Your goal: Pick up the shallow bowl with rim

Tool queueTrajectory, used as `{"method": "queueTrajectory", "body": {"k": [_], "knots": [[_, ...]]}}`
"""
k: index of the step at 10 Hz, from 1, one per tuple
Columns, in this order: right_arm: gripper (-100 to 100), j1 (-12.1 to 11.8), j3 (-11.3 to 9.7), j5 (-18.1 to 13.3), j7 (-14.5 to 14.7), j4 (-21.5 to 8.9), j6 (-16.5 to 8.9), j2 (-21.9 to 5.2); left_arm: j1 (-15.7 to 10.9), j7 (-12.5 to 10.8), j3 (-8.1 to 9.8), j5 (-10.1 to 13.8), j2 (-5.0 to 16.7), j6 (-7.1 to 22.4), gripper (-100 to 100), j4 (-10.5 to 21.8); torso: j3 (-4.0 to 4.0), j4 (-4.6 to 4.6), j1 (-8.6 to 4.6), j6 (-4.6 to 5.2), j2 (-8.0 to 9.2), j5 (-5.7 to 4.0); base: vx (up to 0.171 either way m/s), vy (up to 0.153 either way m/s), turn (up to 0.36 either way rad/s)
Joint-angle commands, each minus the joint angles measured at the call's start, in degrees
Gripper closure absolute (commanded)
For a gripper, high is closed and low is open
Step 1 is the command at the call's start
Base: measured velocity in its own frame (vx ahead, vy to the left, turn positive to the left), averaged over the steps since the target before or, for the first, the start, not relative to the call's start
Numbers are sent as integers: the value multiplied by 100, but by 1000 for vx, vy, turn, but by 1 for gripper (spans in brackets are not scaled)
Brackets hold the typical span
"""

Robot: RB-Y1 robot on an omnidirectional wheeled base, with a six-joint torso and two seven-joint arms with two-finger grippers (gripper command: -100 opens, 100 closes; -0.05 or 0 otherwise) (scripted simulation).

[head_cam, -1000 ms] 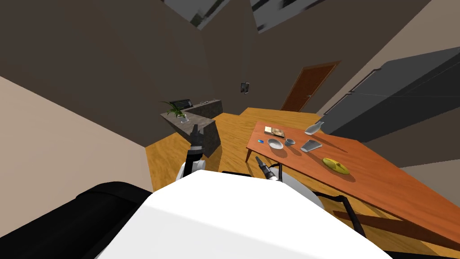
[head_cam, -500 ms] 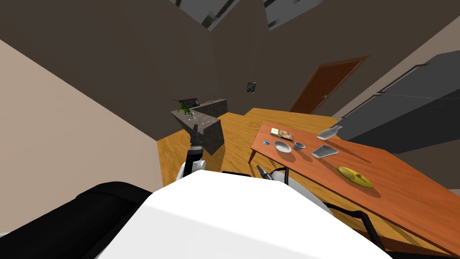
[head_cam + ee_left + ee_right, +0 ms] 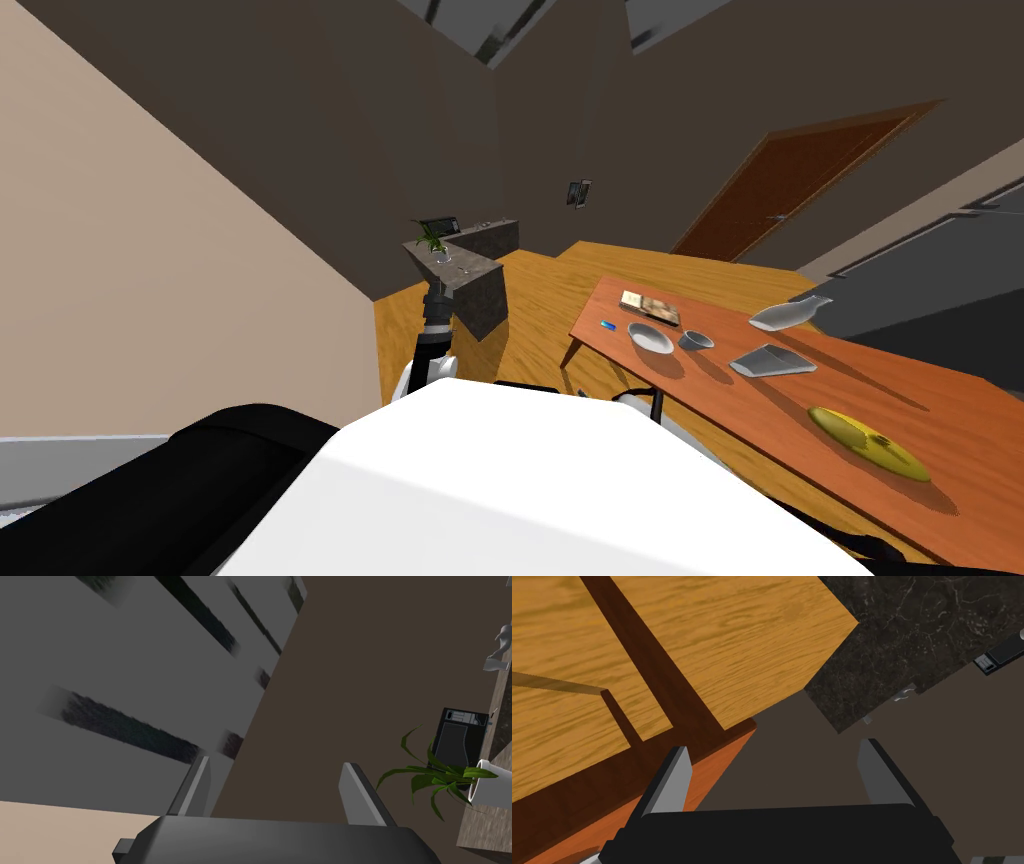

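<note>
Orange table (image 3: 880, 385): one shallow bowl (image 3: 650, 338), one cup (image 3: 696, 340)

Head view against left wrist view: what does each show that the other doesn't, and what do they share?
Head view adds the wooden table with the shallow white bowl near its corner, a small cup beside it, a book, a yellow dish and a brown door beyond. Left wrist view adds the left gripper up close, its two fingers standing apart, open, with nothing between them. Both show the potted plant on the dark stone counter and the black appliance near it.
</note>
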State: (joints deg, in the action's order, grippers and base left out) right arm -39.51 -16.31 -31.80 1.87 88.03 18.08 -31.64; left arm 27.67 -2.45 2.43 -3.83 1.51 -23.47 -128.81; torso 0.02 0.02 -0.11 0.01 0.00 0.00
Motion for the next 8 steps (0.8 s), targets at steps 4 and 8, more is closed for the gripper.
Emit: {"method": "queueTrajectory", "body": {"k": [4,8], "knots": [[-100,28,-131,-365,178,-772,-293,-565,1,0,1,0,0,0,0,0,-2,-1,-2,4,-3,-1,25,22,149],[-100,29,-178,-506,268,-1159,-419,-771,1,0,1,0,0,0,0,0,-2,-1,-7,1,-4,0,23,6,131]]}}
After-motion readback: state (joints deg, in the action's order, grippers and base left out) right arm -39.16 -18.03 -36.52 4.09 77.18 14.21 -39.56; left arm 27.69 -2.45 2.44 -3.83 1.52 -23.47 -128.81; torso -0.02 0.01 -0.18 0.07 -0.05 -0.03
